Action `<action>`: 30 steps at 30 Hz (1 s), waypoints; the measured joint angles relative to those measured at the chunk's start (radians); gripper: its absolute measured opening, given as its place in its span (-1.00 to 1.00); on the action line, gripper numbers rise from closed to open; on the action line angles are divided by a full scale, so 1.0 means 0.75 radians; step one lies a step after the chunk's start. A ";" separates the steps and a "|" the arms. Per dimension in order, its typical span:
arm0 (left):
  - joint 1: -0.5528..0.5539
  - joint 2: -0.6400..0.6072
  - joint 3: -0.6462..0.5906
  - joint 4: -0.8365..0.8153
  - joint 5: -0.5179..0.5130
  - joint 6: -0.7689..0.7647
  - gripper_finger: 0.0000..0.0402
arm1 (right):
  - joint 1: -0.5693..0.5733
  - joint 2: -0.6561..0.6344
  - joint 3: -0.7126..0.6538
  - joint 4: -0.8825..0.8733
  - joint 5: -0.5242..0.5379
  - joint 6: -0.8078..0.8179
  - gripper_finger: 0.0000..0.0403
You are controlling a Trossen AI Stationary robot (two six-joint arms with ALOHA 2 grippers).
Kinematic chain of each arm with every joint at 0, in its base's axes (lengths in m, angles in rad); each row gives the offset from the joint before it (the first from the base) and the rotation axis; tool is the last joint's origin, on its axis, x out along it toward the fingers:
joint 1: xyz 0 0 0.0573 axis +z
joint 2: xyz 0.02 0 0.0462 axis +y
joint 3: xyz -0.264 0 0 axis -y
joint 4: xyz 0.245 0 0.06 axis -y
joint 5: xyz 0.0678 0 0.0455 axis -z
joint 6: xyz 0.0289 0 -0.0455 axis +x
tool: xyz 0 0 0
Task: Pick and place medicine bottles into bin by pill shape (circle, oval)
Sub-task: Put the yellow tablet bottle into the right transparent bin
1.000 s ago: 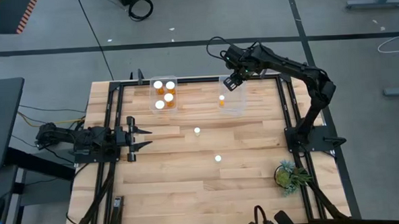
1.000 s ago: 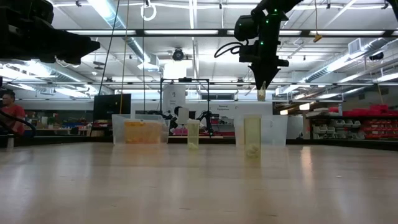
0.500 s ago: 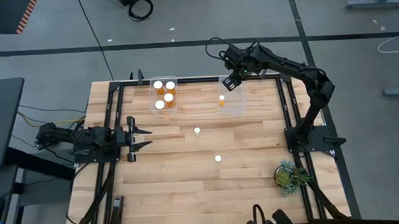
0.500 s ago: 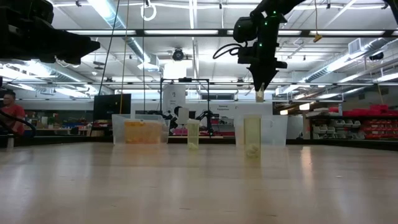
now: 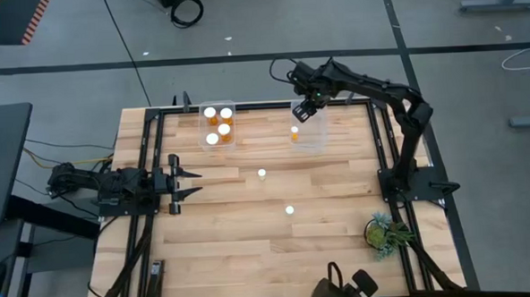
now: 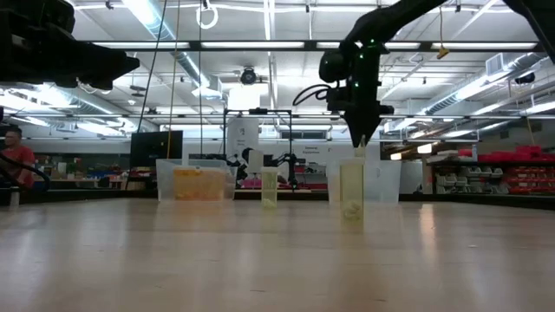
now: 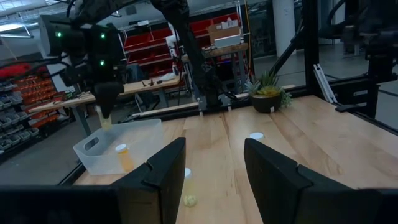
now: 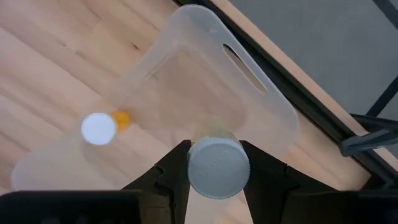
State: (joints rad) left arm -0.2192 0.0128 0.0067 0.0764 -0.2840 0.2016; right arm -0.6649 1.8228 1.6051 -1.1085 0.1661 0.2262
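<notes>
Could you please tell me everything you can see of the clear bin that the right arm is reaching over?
The clear bin looks like frosted, translucent plastic, a rounded rectangular tub with a slot handle cut near its rim. It sits upright on the wooden table, at the far side, right of the other bin. One orange bottle with a white cap stands inside it. The right hand, shut on a second white-capped bottle, hangs above its opening without touching it.

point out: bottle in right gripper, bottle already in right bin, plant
held bottle (image 8: 218, 167): right wrist view, on its white cap
bottle in right bin (image 8: 99, 128): right wrist view, on its white cap
plant (image 5: 383, 232): high view, on the leaves
</notes>
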 joint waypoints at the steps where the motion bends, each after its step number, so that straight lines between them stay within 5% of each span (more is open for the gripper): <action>1: 0.000 0.000 0.000 0.000 0.000 0.000 -0.14 | -0.003 0.010 0.000 0.003 -0.001 -0.006 -0.34; 30: 0.000 0.000 0.000 0.000 0.000 0.001 -0.14 | -0.071 0.313 0.004 0.181 -0.103 -0.093 -0.34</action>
State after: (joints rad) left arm -0.2193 0.0128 0.0067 0.0766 -0.2840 0.2021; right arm -0.7185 2.0575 1.6081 -0.9724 0.0887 0.1566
